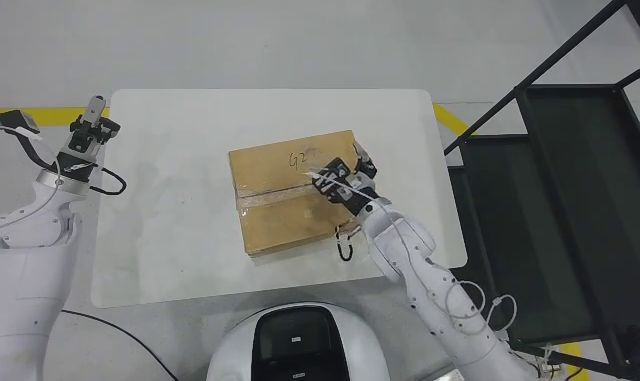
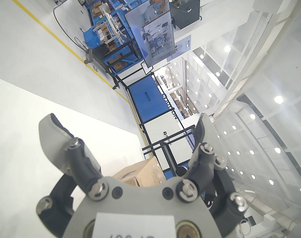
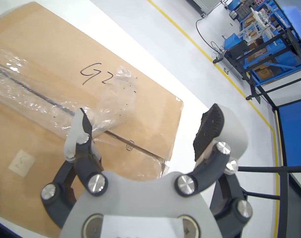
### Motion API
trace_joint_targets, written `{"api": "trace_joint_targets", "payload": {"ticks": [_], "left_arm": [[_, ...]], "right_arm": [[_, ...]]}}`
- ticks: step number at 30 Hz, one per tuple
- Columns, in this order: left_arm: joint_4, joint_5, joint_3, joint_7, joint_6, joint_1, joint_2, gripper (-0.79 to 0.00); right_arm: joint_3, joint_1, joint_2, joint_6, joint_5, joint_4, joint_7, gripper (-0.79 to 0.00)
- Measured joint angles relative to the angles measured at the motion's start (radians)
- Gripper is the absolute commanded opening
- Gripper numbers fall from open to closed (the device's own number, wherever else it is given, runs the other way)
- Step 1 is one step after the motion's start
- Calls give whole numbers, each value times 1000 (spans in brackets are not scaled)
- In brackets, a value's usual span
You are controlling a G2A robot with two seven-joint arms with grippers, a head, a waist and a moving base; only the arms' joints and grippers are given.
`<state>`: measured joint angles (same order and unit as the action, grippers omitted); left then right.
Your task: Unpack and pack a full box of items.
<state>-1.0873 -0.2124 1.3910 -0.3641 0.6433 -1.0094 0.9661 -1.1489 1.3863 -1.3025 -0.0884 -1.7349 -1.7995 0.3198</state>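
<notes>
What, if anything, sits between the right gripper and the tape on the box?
Nothing visible does. The right gripper hangs open over the box, with one finger right beside the peeled, crumpled end of the tape. Whether they touch I cannot tell. The rest of the tape lies uncovered along the box top.

Overhead, looking straight down on table [image 1: 170,201] and cardboard box [image 1: 290,196]. From left wrist, tilted up across table, cardboard box far off. From right wrist, close above cardboard box top. Cardboard box and table shared by all.
</notes>
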Motion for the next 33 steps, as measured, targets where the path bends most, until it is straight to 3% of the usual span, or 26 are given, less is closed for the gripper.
{"api": "trace_joint_targets", "payload": {"ticks": [9, 15, 16, 19, 24, 33], "left_arm": [[0, 0, 0, 0, 0, 0, 0, 0], [0, 0, 0, 0, 0, 0, 0, 0], [0, 0, 0, 0, 0, 0, 0, 0], [0, 0, 0, 0, 0, 0, 0, 0], [0, 0, 0, 0, 0, 0, 0, 0], [0, 0, 0, 0, 0, 0, 0, 0]], "right_arm": [[-54, -1, 4, -196, 288, 50, -132, 0], [-47, -28, 2, -222, 339, 100, -115, 0], [-41, -36, 1, -221, 337, 105, -103, -28], [-24, -52, -1, -201, 324, 107, -67, -471], [-10, -61, -3, -157, 293, 101, -18, -785], [4, -34, -3, -95, 227, 52, 53, -785]]}}
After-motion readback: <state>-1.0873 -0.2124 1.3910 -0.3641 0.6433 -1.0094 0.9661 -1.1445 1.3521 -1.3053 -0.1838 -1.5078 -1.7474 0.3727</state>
